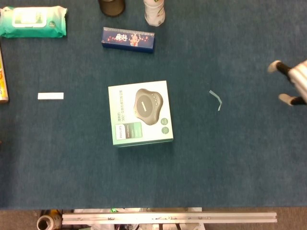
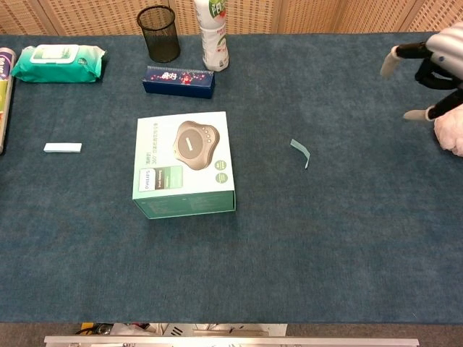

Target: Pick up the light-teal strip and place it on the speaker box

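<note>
A small bent light-teal strip lies on the blue cloth, right of the speaker box, a white and green carton lying flat at the table's middle. My right hand shows at the right edge of both views, well right of the strip, fingers spread and holding nothing. My left hand shows in neither view.
At the back stand a black mesh cup, a bottle and a dark blue box. A wipes pack and a small white bar lie at the left. A pinkish object sits at the right edge.
</note>
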